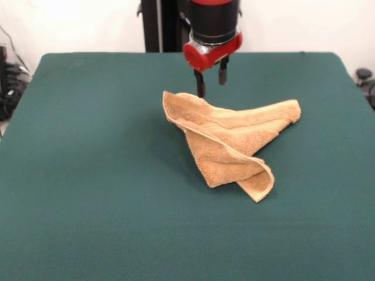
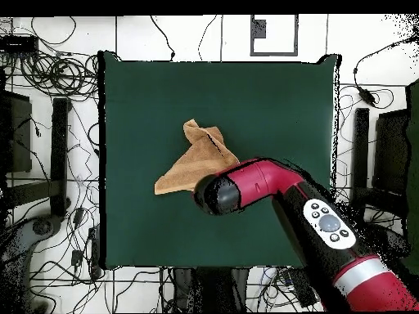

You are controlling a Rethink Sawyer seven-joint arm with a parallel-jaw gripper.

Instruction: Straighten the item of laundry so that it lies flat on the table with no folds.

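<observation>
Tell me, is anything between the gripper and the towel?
Nothing. In the front view the gripper hangs with open jaws over the towel's far edge.

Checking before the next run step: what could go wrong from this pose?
1. The end effector hangs open over the towel's far edge; closing there could miss the cloth or pinch only the hem.
2. The towel is folded over itself in several layers, so a pinch might take more than one layer and drag the fold along rather than open it.
3. In the overhead view the arm covers part of the towel, so the grasp spot can't be checked from above.
</observation>
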